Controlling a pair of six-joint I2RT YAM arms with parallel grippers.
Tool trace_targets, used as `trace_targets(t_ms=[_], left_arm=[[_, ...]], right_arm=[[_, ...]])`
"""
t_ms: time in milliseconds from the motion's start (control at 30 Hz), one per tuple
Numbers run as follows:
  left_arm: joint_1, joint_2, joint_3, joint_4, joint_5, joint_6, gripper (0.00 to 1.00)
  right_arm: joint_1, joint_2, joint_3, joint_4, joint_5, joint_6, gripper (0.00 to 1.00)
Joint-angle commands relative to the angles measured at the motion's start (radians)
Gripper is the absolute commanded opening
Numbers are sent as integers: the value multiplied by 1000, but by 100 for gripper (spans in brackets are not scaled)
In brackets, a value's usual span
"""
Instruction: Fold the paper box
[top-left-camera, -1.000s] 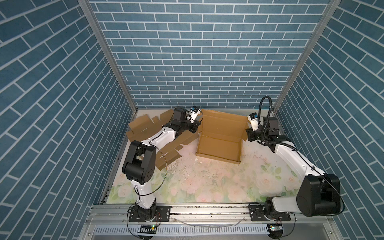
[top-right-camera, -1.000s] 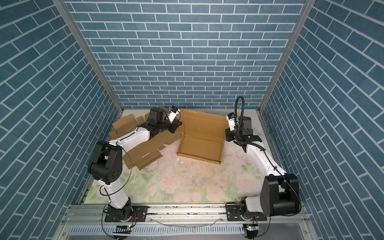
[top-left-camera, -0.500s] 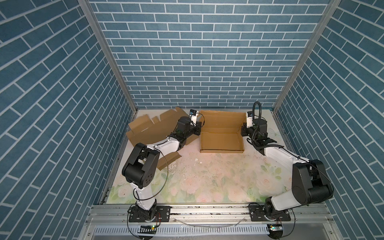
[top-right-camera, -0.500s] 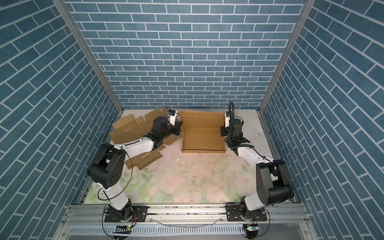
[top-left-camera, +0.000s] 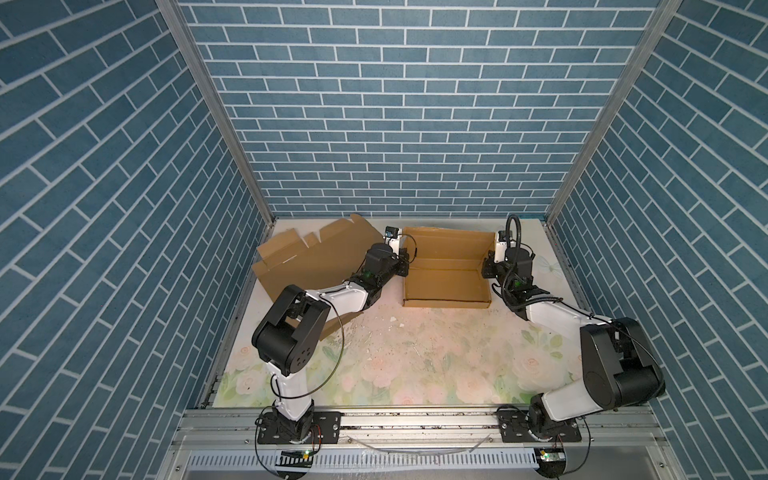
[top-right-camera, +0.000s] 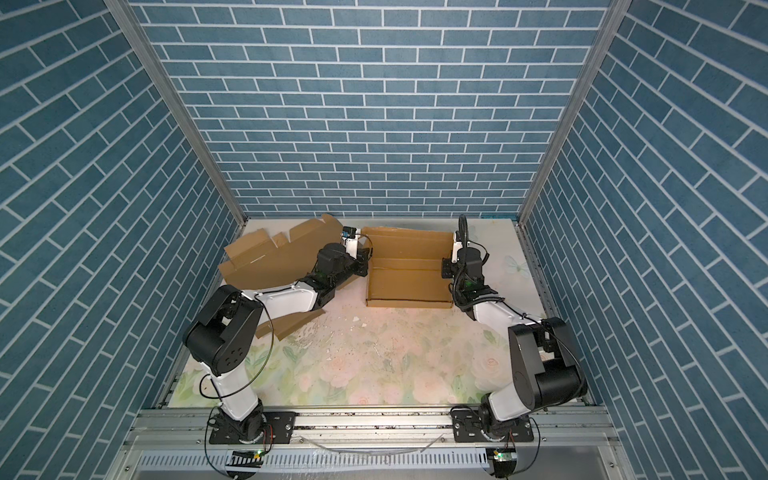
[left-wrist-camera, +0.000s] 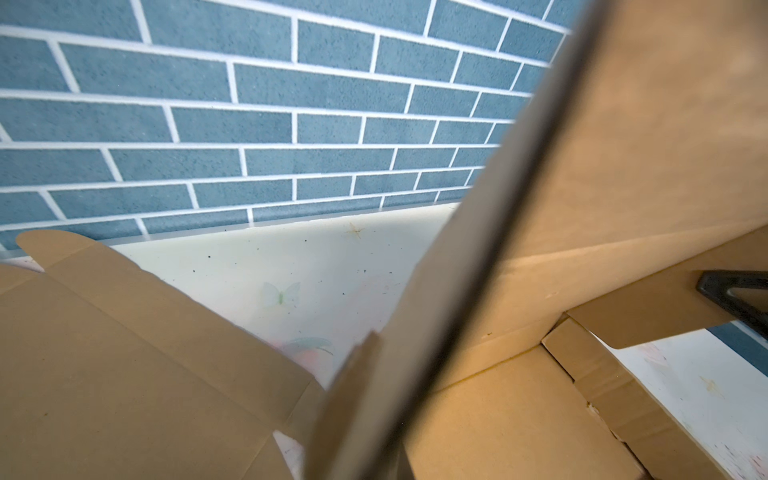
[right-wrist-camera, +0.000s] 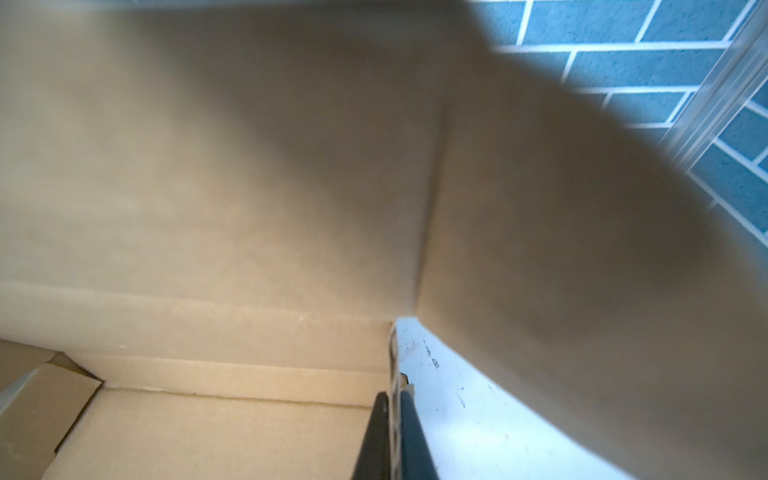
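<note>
In both top views the box (top-left-camera: 444, 282) sits open at the table's (top-left-camera: 415, 361) far end beside flat cardboard (top-left-camera: 324, 257); left gripper (top-left-camera: 404, 268) at its left wall, right gripper (top-left-camera: 485, 269) at its right; left wrist view: that wall edge-on, jaws closed on it; right wrist view: fingers (right-wrist-camera: 376, 444) pinched tight on the right wall's edge.

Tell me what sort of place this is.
Probably a staged robot test cell, not a real room: blue brick-print wall panels, a white-and-black left arm and right arm bolted to a metal rail, and a brown cardboard box on a floral-print tabletop.
</note>
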Motion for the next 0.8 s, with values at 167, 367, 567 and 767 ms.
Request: trace_targets(t_ms=[167,367,567,767], left_arm=[[-79,57,-30,53,-23,-23,1],[-104,66,-46,57,-49,-12,2],[-118,65,-50,53,-48,-26,2],[-155,57,-9,23,-86,-44,2]], right_arm=[[34,9,-71,83,44,79,0],[46,15,-103,109,55,104,0],[67,15,-122,130,79,117,0],[89,29,-136,149,117,134,0]])
